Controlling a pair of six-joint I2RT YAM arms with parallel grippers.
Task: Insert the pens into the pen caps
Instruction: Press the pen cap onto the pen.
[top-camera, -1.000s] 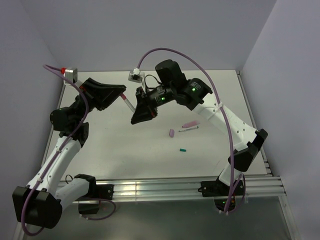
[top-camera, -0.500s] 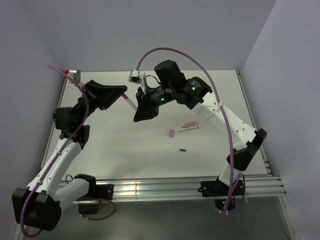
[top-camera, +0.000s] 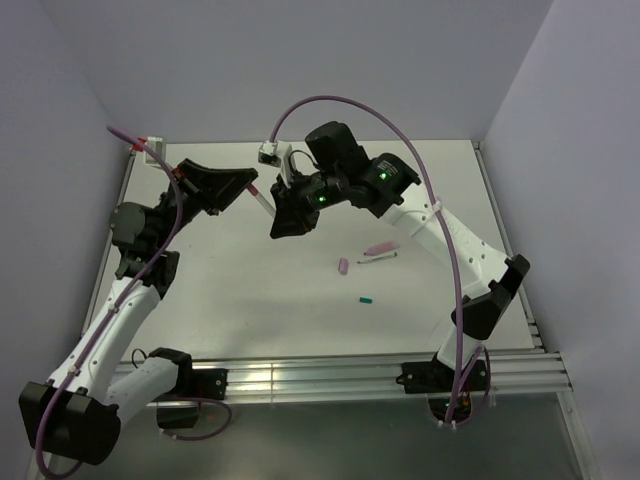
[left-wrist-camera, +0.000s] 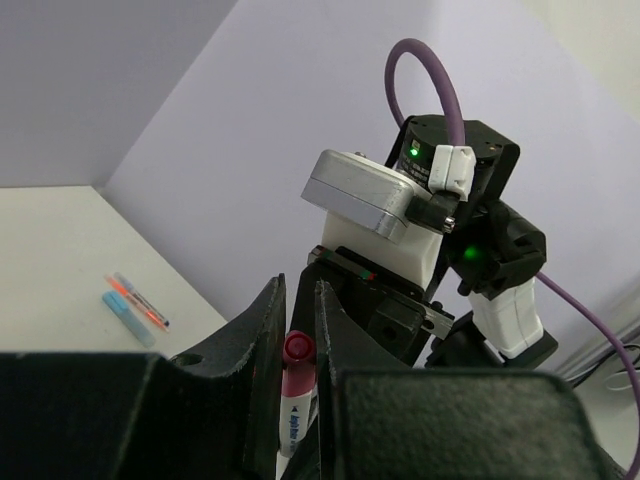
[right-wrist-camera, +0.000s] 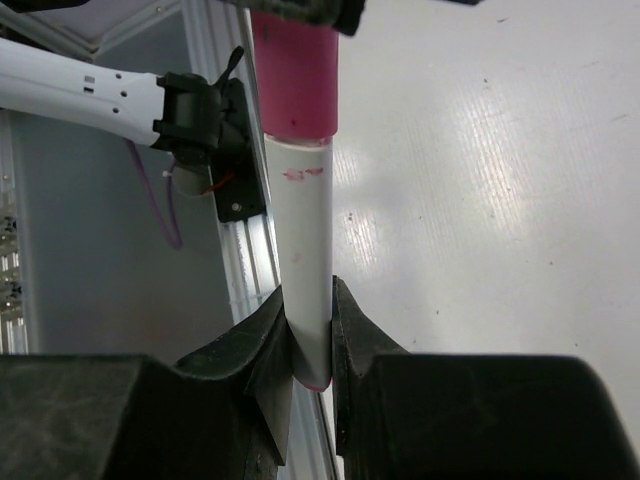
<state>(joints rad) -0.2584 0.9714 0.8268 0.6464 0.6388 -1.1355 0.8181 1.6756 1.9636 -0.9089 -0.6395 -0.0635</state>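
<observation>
White counter (top-camera: 250, 300) lies open beneath, loose pens (top-camera: 380, 257) and caps (top-camera: 343, 266) off to the right, while my left fingers (left-wrist-camera: 260, 335) pinch the pink cap (right-wrist-camera: 297, 75) and my right fingers (right-wrist-camera: 263, 350) clamp the white pen (right-wrist-camera: 305, 250) aloft near the far edge

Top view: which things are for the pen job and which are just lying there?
For the job: held pen, held cap, lilac cap, teal cap, loose pen, left end effector, right end effector.
Just there: purple cables, metal rail.
</observation>
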